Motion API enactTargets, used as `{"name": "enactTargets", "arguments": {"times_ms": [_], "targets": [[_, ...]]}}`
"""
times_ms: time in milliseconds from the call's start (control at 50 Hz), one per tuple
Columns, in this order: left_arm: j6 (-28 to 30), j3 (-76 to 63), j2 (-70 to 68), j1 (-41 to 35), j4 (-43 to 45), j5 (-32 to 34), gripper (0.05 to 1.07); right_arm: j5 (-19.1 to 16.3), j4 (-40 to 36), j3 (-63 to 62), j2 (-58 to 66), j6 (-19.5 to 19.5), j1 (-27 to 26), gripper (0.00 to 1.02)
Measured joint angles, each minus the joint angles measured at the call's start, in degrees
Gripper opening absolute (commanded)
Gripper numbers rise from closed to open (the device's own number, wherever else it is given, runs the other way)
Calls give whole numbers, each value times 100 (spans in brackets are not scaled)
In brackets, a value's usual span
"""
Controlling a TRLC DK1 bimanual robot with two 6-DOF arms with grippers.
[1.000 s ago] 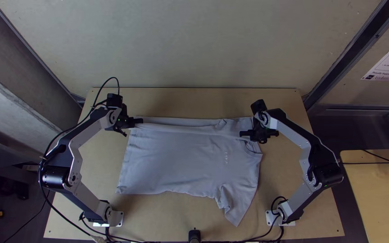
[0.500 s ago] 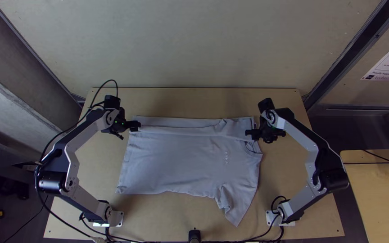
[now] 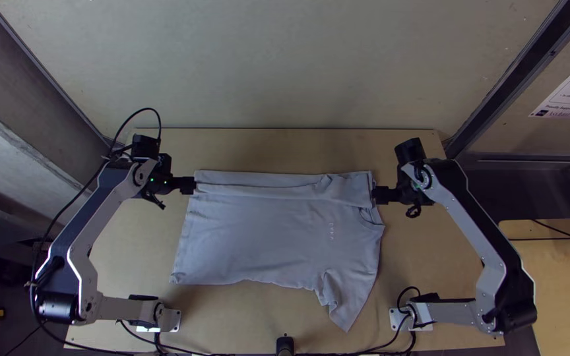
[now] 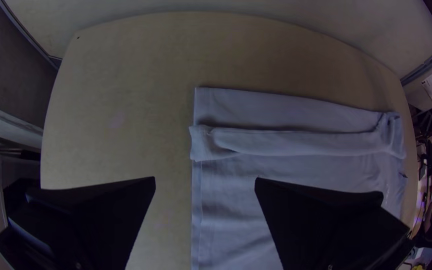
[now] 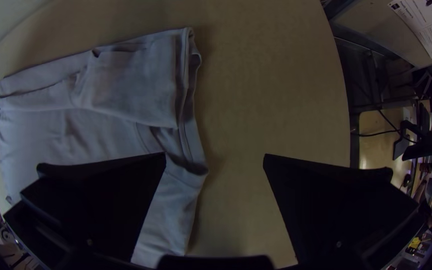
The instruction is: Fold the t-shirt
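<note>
A light grey t-shirt (image 3: pixel 265 237) lies flat on the table, its far edge folded over in a band and one sleeve pointing toward the near edge. By its far left corner is my left gripper (image 3: pixel 185 185), and by its far right corner my right gripper (image 3: pixel 382 194). In the left wrist view, my left gripper (image 4: pixel 205 185) stands open above the side edge of the shirt (image 4: pixel 296 170). My right gripper (image 5: pixel 215 160), in the right wrist view, is also open, over the other side edge of the shirt (image 5: pixel 116 90). Neither holds cloth.
Bare wood of the table (image 3: pixel 265 148) borders the shirt on its far side, with more at both sides. A small dark post (image 3: pixel 285 344) stands at the near edge, with cables beside it. A second wooden table (image 3: pixel 562 277) is off to the right.
Both grippers have drawn outward, away from each other: the left one to the left, the right one to the right off the folded band. The shirt lies as before.
</note>
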Motion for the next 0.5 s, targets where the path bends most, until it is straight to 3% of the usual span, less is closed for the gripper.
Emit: {"name": "enactTargets", "arguments": {"times_ms": [200,500], "targets": [[42,-149,-627,0,-625,0,102,20,-586,22,-369,461,118,98],[323,-531,-1314,-57,-1963,-2,102,85,-828,-275,-1311,638,885,98]]}}
